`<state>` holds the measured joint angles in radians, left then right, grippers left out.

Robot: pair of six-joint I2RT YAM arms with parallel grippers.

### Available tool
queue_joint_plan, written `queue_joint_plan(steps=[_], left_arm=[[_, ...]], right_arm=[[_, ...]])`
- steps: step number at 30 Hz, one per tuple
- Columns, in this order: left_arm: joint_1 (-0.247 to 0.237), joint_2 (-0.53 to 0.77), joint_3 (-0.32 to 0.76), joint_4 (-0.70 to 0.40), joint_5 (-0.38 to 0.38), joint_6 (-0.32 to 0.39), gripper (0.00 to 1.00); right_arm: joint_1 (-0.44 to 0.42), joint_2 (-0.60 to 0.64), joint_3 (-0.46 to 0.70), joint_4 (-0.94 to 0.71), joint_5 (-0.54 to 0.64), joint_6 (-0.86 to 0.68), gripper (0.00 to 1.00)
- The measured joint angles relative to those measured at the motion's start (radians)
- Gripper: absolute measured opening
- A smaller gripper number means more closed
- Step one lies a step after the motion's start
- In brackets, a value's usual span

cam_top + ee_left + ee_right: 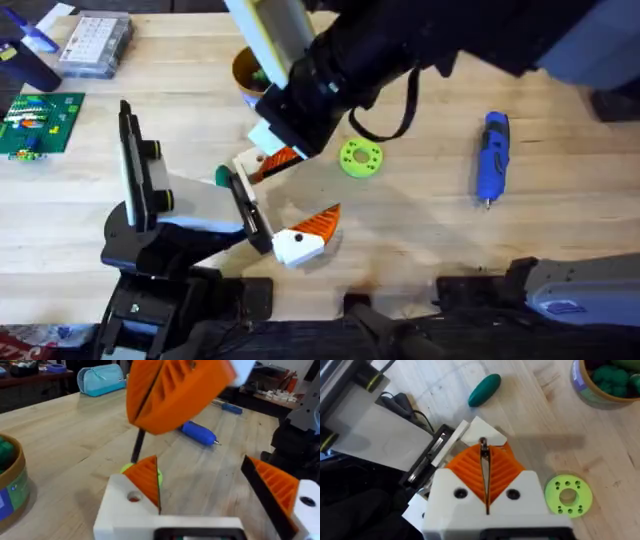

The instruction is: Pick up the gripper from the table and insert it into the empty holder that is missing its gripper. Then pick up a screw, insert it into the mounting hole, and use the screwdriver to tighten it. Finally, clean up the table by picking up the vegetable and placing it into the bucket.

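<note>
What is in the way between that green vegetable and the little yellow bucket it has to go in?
Nothing on the table: bare wood lies between the vegetable and the bucket. The right end effector hangs just beside that path, above the table.

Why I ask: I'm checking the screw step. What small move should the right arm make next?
Probably ease the right claw down, lining up first: it is shut on a slim dark screw, whose tip seems to hang short of the hole in the white mount.
</note>
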<state>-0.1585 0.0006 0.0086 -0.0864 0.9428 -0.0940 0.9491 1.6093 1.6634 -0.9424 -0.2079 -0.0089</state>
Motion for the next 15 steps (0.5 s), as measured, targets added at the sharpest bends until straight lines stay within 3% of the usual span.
queue_joint_plan(steps=[15], left_arm=[[0.000, 0.000, 0.000, 0.000, 0.000, 0.000, 0.995]], right_arm=[[0.016, 0.039, 0.000, -0.020, -0.019, -0.008, 0.005]])
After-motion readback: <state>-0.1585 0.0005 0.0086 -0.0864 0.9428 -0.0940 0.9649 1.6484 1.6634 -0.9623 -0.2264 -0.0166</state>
